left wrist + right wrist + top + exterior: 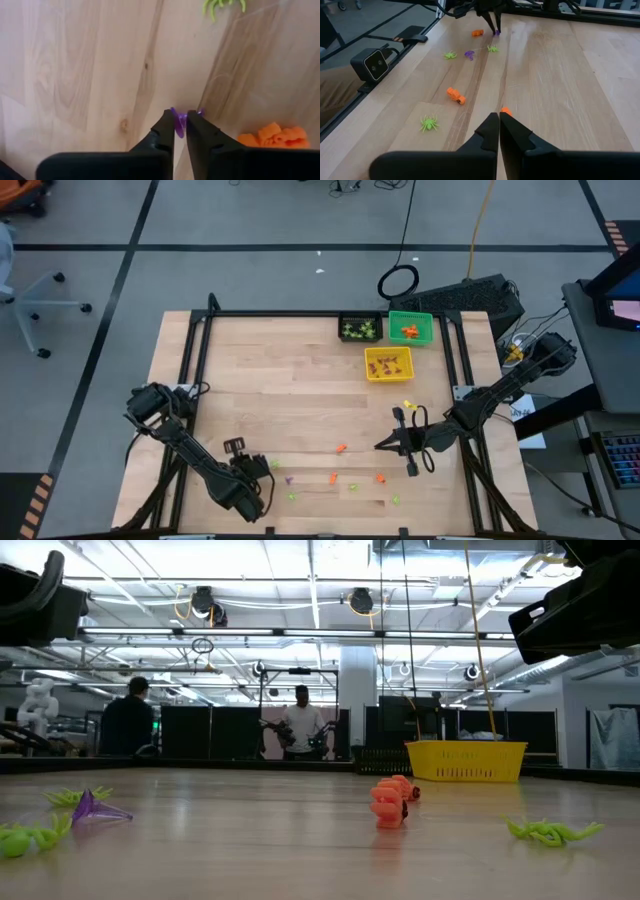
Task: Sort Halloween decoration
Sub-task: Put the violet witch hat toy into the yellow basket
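Three square bins (388,363), two arms (200,460), two people (302,725)

Wooden table (300,390) with scattered trinkets (333,477)

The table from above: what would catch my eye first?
Three bright bins, black, green and yellow, sit at the table's far edge. Tiny orange, purple and green trinkets dot the near side. There the left gripper pinches a purple trinket.
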Motion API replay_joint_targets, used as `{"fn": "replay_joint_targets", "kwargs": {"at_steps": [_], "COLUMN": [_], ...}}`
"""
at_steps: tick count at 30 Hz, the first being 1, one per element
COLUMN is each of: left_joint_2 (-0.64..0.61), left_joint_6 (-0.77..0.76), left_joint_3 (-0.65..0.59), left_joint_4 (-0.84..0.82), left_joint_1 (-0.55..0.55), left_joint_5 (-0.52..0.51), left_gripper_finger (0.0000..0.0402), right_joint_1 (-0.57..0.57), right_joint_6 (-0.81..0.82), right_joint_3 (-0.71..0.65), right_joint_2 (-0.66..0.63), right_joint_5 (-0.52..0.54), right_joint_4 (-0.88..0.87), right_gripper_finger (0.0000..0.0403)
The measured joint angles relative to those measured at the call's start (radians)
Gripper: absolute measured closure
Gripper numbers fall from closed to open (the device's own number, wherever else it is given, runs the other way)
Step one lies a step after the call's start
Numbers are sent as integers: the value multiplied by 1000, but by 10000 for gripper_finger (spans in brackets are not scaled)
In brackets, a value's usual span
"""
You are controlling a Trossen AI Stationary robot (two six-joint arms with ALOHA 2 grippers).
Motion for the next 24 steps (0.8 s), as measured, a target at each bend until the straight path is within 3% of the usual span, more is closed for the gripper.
{"fn": "replay_joint_targets", "kwargs": {"at_steps": [8,24], "left_joint_2": [1,8], "left_joint_6": [0,1], "left_joint_3": [0,46], "left_joint_4": [0,-55], "left_joint_1": [0,0], "left_joint_5": [-7,0], "left_gripper_finger": [398,401], "right_joint_1": [0,0], "right_joint_6": [0,0], "right_joint_3": [0,0], "right_joint_2": [0,0], "right_joint_5": [0,0], "right_joint_4": [0,0], "right_gripper_finger": [403,403]}}
